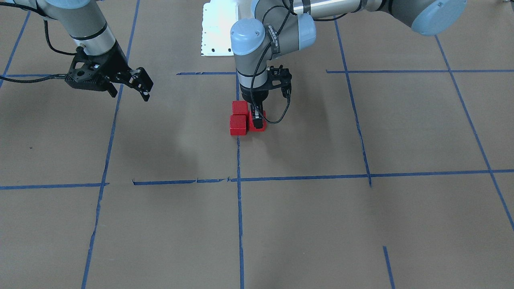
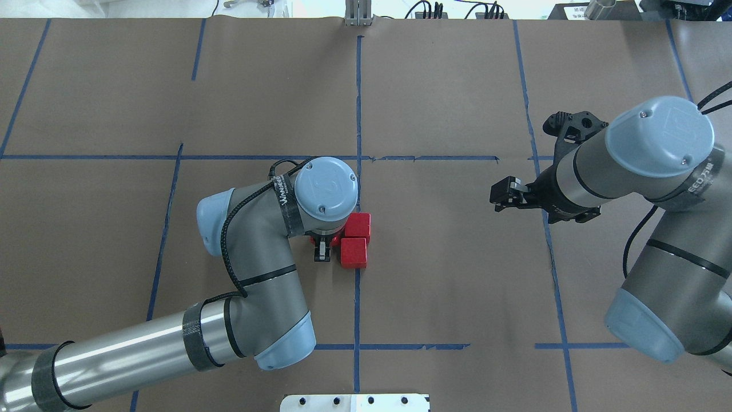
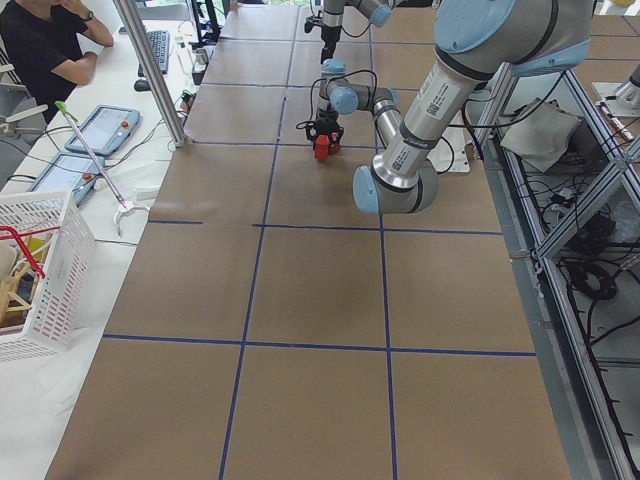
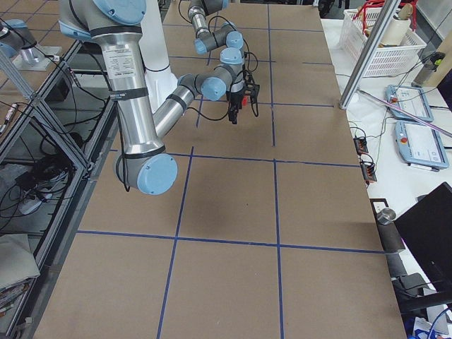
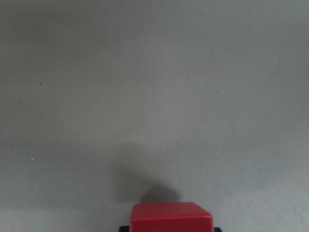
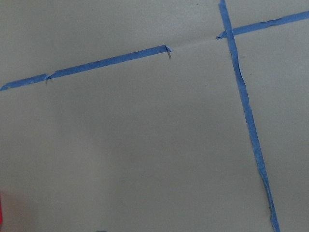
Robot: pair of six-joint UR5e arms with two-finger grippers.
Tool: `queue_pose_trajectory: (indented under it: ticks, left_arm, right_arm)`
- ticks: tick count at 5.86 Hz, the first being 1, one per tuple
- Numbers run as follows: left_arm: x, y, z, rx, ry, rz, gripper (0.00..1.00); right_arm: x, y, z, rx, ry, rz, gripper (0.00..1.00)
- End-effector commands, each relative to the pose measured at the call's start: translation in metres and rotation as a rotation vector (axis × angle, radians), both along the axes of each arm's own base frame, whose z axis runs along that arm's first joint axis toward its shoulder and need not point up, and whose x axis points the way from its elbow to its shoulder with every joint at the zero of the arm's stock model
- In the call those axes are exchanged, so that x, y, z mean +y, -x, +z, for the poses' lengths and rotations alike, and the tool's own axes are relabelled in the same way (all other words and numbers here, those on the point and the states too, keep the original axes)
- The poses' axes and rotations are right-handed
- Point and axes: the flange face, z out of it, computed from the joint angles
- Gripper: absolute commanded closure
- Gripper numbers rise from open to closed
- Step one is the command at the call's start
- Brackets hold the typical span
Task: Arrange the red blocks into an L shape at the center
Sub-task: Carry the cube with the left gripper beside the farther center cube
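Three red blocks lie at the center, by the vertical blue tape line point(image 2: 357, 171). Two red blocks point(image 2: 357, 225) point(image 2: 353, 252) touch side by side along the tape, also seen in the front view point(image 1: 239, 107) point(image 1: 237, 125). The third red block point(image 1: 260, 123) sits against the second, making a corner, and my left gripper point(image 1: 257, 118) points straight down, shut on it. The left wrist view shows that block point(image 5: 171, 216) between the jaws at the bottom edge. From overhead my left wrist hides most of it. My right gripper point(image 2: 503, 195) hovers open and empty, well off to the side.
A white base plate point(image 1: 217, 28) lies at the robot's side of the table. Blue tape lines divide the brown paper into cells. In the left side view a white basket point(image 3: 40, 270) and tablets point(image 3: 100, 128) rest on a side bench, where a person sits.
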Motion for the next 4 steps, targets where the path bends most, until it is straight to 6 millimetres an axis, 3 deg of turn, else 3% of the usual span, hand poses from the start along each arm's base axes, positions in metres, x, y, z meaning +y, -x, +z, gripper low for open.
queue_pose_trajectory:
  ticks: [1,4]
  left_arm:
    - [-0.0055,-0.0054,0.0034,-0.016,-0.009,-0.021,0.94]
    - [-0.0063,-0.0071,0.0006,-0.011,-0.013,-0.019,0.85]
  right_arm:
    - [-0.0003,0.0004,0.0017,0.003,0.003,0.000,0.00]
    - [-0.0003,0.0004,0.0017,0.003,0.003,0.000,0.00]
